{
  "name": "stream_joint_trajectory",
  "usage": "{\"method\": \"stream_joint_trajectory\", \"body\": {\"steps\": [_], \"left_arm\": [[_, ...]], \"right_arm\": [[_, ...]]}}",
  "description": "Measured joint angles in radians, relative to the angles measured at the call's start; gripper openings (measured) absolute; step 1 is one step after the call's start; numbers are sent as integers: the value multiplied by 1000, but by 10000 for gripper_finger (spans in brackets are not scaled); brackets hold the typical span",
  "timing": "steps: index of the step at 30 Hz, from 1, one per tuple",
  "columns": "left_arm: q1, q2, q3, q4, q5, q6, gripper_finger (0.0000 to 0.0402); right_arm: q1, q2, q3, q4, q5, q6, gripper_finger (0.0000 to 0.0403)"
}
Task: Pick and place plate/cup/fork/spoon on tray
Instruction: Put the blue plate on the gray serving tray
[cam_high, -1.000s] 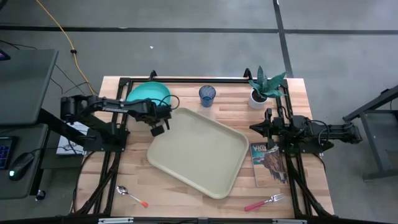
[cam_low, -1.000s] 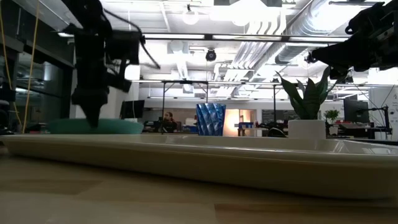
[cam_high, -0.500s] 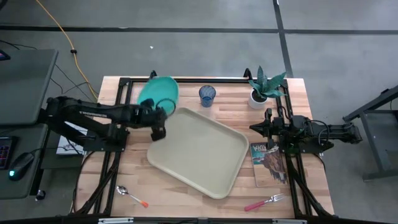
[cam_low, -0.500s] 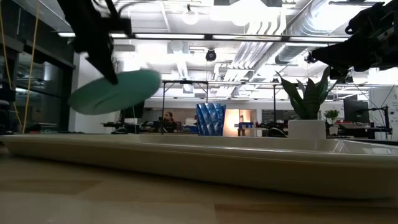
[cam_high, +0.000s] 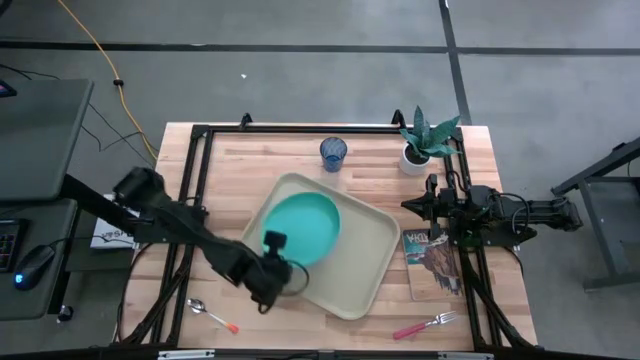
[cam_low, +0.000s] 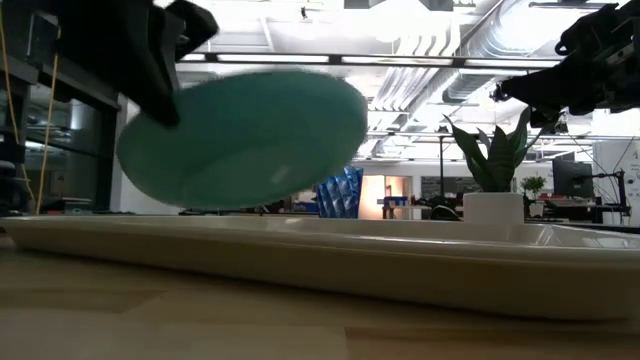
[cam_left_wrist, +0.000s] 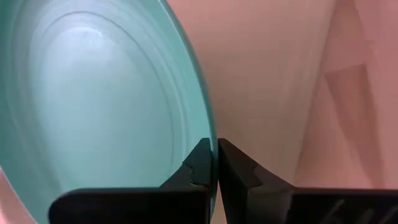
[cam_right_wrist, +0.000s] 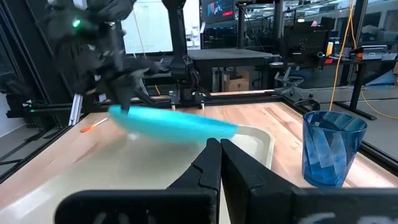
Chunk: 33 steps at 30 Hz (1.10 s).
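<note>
One left claw (cam_high: 272, 243) pinches the plate (cam_high: 301, 228) rim, held above the tray (cam_high: 372, 262).

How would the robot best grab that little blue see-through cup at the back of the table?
Probably by the rim of the small dark-blue translucent cup, coming straight down from above: it stands upright with its mouth open upward and clear space around it, so one pincer finger can slip inside and one outside.
</note>
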<state>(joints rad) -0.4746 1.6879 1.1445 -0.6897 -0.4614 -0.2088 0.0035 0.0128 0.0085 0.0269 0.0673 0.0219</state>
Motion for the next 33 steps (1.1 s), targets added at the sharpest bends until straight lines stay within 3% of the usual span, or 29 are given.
{"method": "stream_joint_trajectory", "body": {"steps": [10,22,27,33], "left_arm": [[-2,257,104,114,-7,172,0],[22,323,126,122,-27,204,4],[24,321,126,122,-16,193,35],[15,321,185,31,0,200,107]], "right_arm": [[0,0,0,0,0,0,0],[0,0,0,0,0,0,0],[0,0,0,0,0,0,0],[0,0,0,0,0,0,0]]}}
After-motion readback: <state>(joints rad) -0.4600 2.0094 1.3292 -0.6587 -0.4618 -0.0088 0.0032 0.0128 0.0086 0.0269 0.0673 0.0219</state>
